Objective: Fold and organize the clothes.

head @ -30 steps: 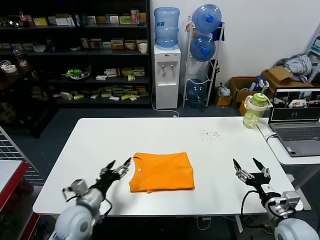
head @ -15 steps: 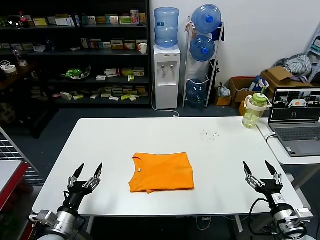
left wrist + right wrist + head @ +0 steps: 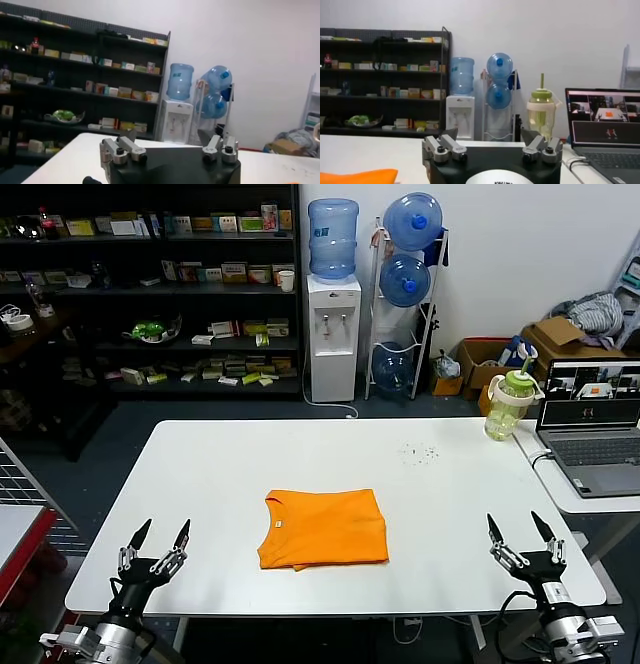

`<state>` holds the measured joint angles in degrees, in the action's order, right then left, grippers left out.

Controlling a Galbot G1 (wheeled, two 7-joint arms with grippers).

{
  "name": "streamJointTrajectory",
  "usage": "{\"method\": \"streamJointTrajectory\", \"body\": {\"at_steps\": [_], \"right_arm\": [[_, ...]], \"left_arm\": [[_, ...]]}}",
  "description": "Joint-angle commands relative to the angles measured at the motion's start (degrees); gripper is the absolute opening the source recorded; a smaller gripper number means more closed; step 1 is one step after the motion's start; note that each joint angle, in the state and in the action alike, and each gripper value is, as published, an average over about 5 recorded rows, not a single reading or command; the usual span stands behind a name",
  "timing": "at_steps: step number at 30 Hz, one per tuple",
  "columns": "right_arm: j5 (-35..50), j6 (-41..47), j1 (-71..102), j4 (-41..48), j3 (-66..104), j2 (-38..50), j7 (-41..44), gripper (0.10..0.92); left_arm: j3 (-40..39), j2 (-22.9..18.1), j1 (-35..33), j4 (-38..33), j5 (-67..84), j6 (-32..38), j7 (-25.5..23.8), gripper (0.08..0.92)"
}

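The orange T-shirt point(image 3: 324, 528) lies folded into a neat rectangle at the middle of the white table point(image 3: 220, 474), collar toward the left. No lettering shows. An edge of it shows in the right wrist view point(image 3: 357, 176). My left gripper point(image 3: 155, 542) is open and empty at the table's front left edge, well left of the shirt; it also shows in the left wrist view point(image 3: 169, 136). My right gripper point(image 3: 520, 536) is open and empty at the front right edge, well right of the shirt; it also shows in the right wrist view point(image 3: 490, 135).
A green-lidded bottle point(image 3: 509, 405) stands at the table's far right corner. A laptop point(image 3: 592, 426) sits on a side table to the right. Shelves point(image 3: 150, 284), a water dispenser point(image 3: 332, 334) and spare water jugs point(image 3: 408, 279) stand behind. A few small specks point(image 3: 420, 452) lie on the table.
The left gripper has drawn back from the shirt toward the table's front edge, from touching the collar. The shirt has not moved.
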<state>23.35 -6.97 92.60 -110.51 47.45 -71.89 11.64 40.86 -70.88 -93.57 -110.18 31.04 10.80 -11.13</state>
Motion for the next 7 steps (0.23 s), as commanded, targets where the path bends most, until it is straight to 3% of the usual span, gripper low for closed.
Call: {"method": "streamJointTrajectory", "body": {"at_steps": [1, 7], "right_arm": [[-1.9, -1.2, 0.4, -0.2, -0.3, -1.3, 0.6, 0.823], [-2.2, -1.2, 0.4, -0.2, -0.5, -1.4, 0.5, 0.823]], "left_arm": [[1.5, -0.7, -1.4, -0.3, -1.2, 1.5, -0.9, 0.823], [1.8, -0.9, -1.4, -0.4, -1.2, 1.4, -0.6, 0.823]]}}
